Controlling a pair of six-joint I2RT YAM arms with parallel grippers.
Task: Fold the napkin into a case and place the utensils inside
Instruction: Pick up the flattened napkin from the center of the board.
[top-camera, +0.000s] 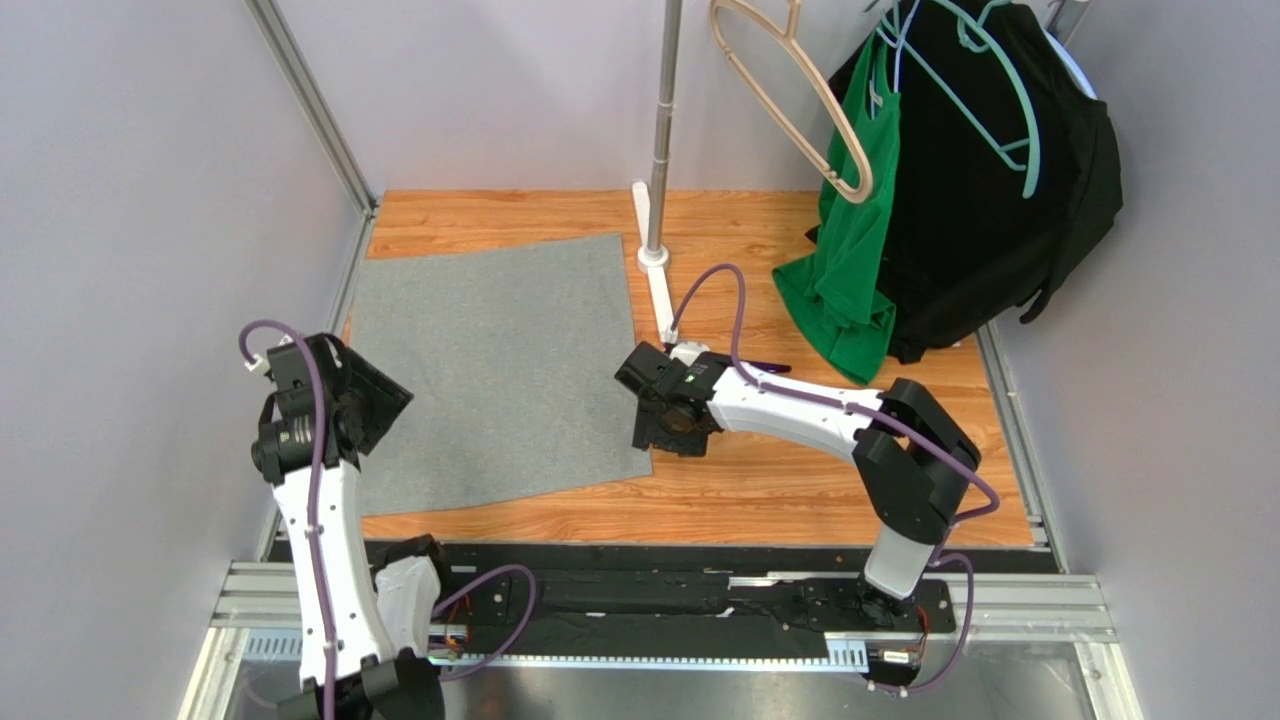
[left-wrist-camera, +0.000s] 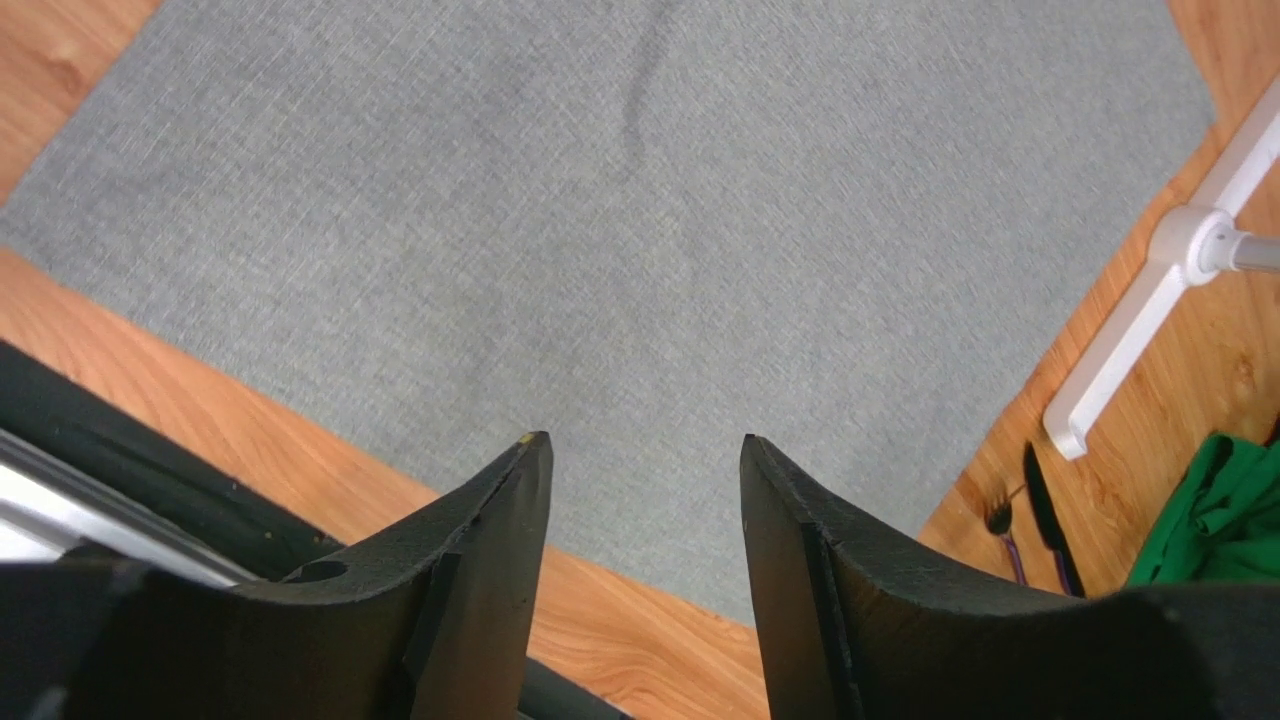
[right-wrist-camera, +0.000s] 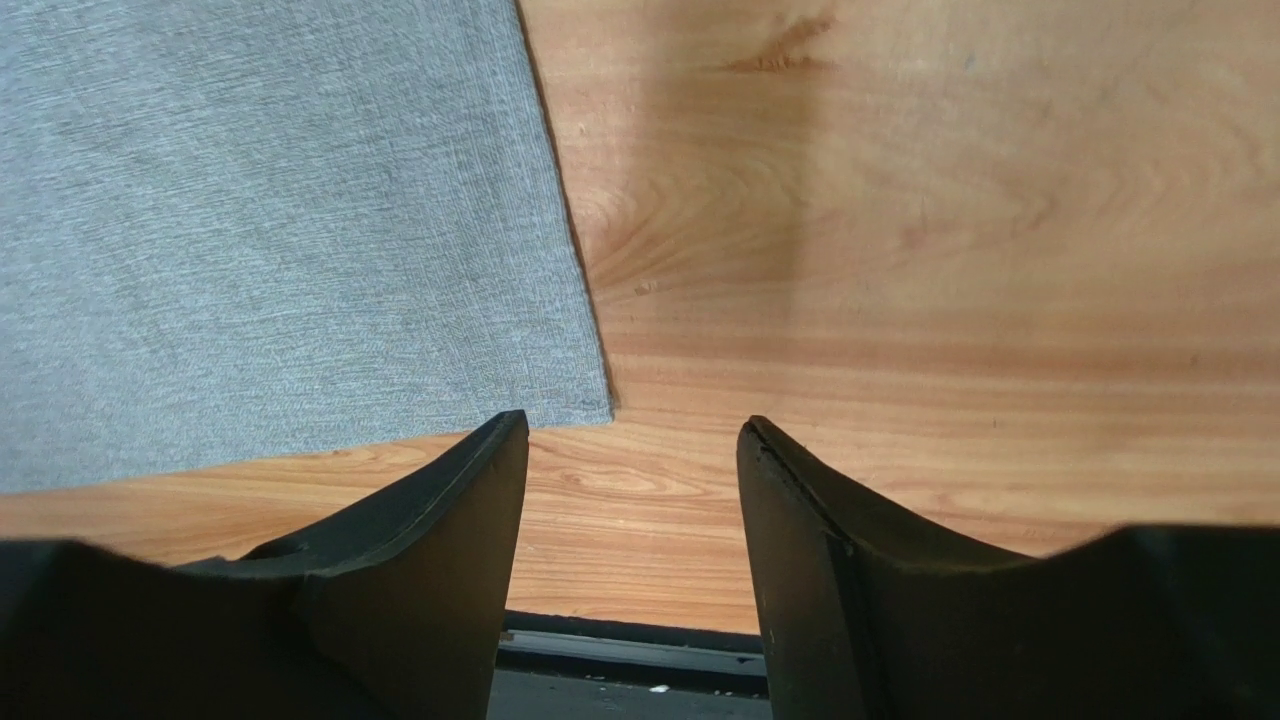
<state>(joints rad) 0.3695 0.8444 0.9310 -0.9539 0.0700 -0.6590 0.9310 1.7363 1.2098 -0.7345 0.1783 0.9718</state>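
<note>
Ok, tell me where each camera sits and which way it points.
Top external: above and behind the robot, looking down at the table and flat napkin; both arms show.
Left wrist: above the napkin's near left edge, facing across it toward the utensils; open left tool shows.
Right wrist: over the napkin's near right corner, looking down; open right tool shows.
Shared: all see the napkin.

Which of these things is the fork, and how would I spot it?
Find the white stand foot on the wooden table. Off its end, between grey napkin and green garment, lie two slim utensils. The fork is nearer the napkin, pronged; the knife beside it is straight, dark.
</note>
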